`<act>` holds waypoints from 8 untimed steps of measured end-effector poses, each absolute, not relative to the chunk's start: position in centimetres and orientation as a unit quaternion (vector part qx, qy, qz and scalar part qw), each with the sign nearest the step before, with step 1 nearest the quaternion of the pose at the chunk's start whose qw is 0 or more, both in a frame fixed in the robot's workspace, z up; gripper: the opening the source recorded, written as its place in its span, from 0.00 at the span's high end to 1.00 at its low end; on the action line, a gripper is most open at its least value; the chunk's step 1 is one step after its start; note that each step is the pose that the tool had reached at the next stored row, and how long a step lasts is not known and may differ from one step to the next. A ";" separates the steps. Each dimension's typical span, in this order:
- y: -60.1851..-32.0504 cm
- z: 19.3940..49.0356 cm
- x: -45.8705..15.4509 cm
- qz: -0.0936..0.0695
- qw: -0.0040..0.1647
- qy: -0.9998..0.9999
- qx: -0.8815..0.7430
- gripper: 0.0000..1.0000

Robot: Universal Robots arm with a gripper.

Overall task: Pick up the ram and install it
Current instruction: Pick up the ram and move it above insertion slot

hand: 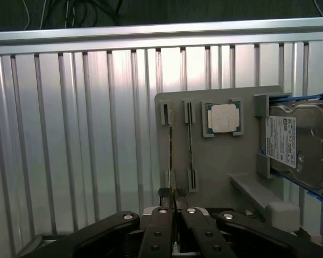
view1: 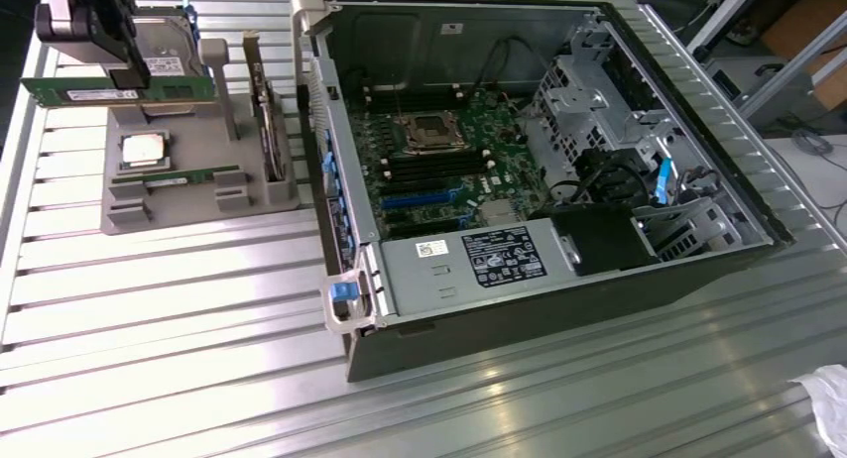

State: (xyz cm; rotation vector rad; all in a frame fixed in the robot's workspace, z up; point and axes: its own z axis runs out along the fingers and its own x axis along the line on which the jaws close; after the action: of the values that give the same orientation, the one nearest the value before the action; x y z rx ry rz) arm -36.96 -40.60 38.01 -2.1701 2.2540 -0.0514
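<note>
gripper [view1: 129, 77] is clamped tight on the ram [view1: 73, 93], pinching it by the thin edge. The stick hangs level above the grey holder [view1: 173, 215] at the exterior view's left, well apart from the open case [view1: 530, 324]. My worry: a grip that skinny could let it twist or slip, then it'd meet the memory slots [view1: 430, 166] crooked and jam

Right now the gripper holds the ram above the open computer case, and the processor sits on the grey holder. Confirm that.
Wrong in one point: the gripper holds the ram above the grey holder, not above the open computer case, as the exterior view shows. The processor does sit on the holder.
</note>
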 end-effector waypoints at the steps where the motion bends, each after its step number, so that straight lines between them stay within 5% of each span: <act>1: -40.6 38.0 -37.0 -0.016 0.006 0.720 -0.693 0.88; 8: -40.6 38.4 -37.0 -0.016 0.006 0.720 -0.693 0.88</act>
State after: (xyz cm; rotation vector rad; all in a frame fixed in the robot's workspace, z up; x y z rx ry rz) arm -36.96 -40.60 38.38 -2.1702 2.2541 -0.0514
